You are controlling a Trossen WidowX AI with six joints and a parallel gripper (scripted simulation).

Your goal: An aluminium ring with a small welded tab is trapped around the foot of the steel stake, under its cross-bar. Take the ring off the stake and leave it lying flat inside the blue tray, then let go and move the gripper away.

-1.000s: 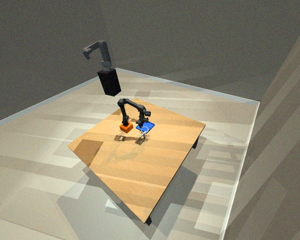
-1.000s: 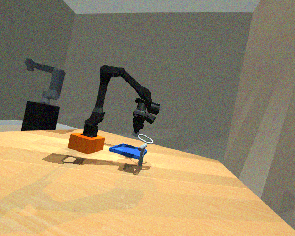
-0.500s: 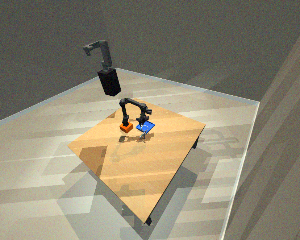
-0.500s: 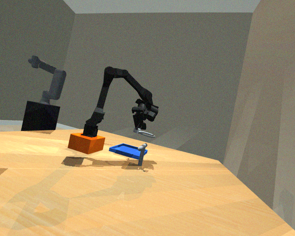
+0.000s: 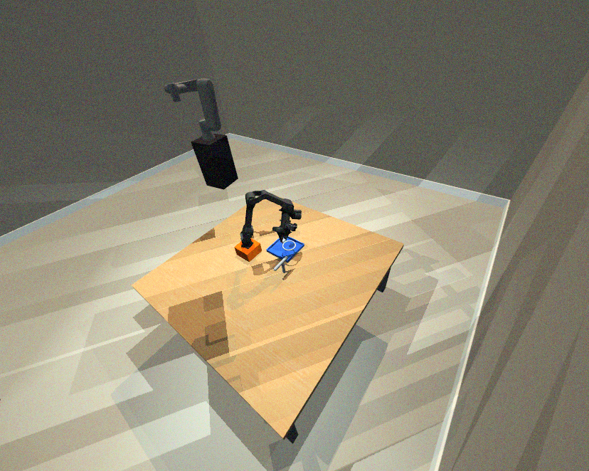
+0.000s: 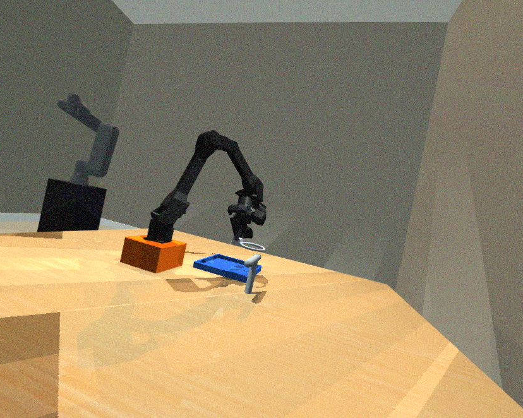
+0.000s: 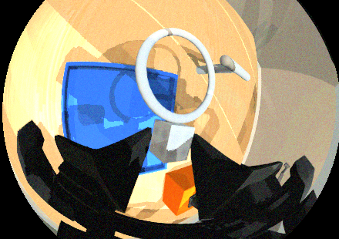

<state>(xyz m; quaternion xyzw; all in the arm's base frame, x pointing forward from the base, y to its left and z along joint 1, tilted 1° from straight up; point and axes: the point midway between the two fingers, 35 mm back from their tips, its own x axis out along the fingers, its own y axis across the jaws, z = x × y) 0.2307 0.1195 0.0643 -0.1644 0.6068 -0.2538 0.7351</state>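
Centrally, one gripper (image 5: 283, 237) (image 6: 240, 238) (image 7: 172, 135), black, clamped on the tab (image 7: 172, 142) of one ring (image 5: 289, 245) (image 6: 252, 246) (image 7: 141, 77). Ring: pale, off the stake (image 5: 283, 262) (image 6: 249, 278) (image 7: 217, 68), held in the air above the tray. Tray (image 5: 273, 254) (image 6: 221, 271) (image 7: 65, 100): blue, left of centre in the wrist view. Stake: upright, cross-barred, just beside the tray. Base block (image 5: 248, 252) (image 6: 140, 256) (image 7: 173, 194): orange, left of the tray in the exterior view.

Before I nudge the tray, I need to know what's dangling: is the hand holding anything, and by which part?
The aluminium ring, held by its welded tab.
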